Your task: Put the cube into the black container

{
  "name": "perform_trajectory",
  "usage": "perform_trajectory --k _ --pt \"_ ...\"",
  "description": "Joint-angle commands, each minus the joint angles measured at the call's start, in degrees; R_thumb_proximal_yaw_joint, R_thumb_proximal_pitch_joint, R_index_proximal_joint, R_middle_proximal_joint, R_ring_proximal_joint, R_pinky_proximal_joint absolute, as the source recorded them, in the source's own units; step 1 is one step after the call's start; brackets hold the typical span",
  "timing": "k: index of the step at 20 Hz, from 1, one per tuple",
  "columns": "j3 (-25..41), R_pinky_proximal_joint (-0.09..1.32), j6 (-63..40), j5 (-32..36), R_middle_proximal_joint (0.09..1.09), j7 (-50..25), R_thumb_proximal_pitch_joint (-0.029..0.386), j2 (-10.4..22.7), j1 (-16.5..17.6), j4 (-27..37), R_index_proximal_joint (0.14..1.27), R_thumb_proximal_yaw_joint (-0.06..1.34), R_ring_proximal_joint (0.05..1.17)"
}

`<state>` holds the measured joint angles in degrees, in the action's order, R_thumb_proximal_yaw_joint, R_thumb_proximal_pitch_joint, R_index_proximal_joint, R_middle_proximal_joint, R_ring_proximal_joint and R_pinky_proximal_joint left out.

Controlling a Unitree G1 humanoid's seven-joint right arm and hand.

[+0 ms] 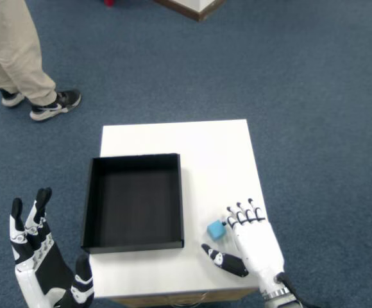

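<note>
A small blue cube (217,229) lies on the white table (199,141), just right of the black container's (133,200) near right corner. My right hand (250,242) rests over the table's near right part, palm down. Its curled fingertips (236,216) touch or nearly touch the cube's right side, and the thumb (223,260) reaches out below the cube. The cube sits on the table and is not lifted. The container is an empty shallow black tray on the left half of the table.
My left hand (42,256) hangs open beyond the table's near left corner, over blue carpet. A person's legs and shoes (54,102) stand at the far left. A wooden furniture corner (195,6) shows at the top.
</note>
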<state>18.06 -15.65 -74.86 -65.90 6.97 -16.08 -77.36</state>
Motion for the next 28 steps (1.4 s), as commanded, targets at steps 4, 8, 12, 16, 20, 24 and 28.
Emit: perform_trajectory --k 4,8,12,16,20,24,28 --pt "-0.59 0.10 -0.68 -0.41 0.33 -1.88 -0.012 0.50 -2.56 3.29 0.66 0.29 0.25" --pt "-0.20 0.10 -0.47 0.21 0.33 -1.27 -0.013 0.61 -3.74 3.50 0.65 0.29 0.25" --pt "0.09 0.08 -0.44 0.98 0.32 -0.59 -0.012 0.62 -4.48 3.23 0.64 0.29 0.24" --pt "0.53 0.07 0.53 1.57 0.31 1.15 -0.011 0.69 -5.09 2.11 0.64 0.31 0.23" --pt "0.71 0.07 0.89 1.48 0.31 2.06 -0.011 0.69 -5.11 1.07 0.64 0.31 0.23" --pt "-0.23 0.07 1.43 0.87 0.31 2.78 -0.010 0.55 -4.36 -0.30 0.64 0.30 0.23" --pt "-1.19 0.08 1.63 -0.02 0.31 2.87 -0.009 0.41 -3.82 -0.06 0.65 0.29 0.23"
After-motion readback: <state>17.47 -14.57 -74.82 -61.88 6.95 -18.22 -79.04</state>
